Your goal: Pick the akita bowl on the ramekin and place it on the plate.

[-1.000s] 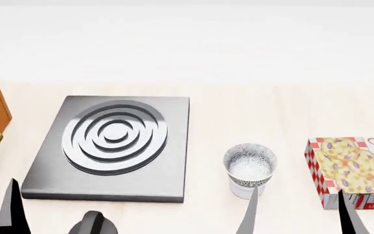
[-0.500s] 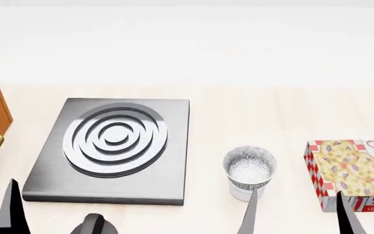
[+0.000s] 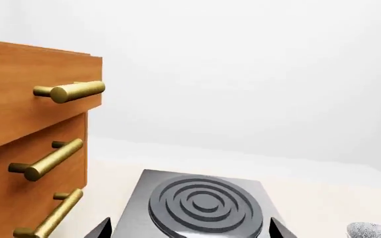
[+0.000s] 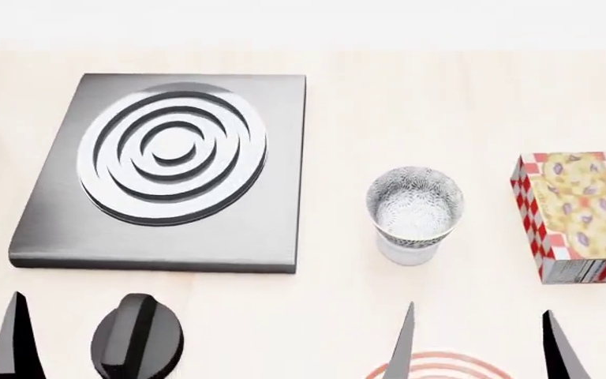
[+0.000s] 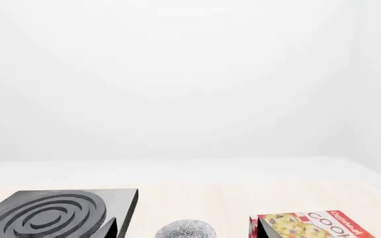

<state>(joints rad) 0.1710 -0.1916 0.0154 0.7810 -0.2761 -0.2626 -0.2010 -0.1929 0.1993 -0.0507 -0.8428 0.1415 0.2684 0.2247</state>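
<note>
Head view: akita bowl (image 4: 415, 207) sits nested on the ramekin (image 4: 406, 251), untouched; plate (image 4: 442, 368) barely shows at the near table (image 4: 429, 103) edge. Right claw (image 4: 479, 347) spread wide, empty, short of the bowl; left claw (image 3: 190, 229) also released. Nothing done yet: grasp, lift, placement all remain

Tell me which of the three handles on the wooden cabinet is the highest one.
The short brass handle on the top drawer of the wooden cabinet; it points outward, while the two longer handles sit below it.

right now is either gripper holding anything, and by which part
Nothing is held. The right gripper is open short of the akita bowl; the left gripper is open too.
</note>
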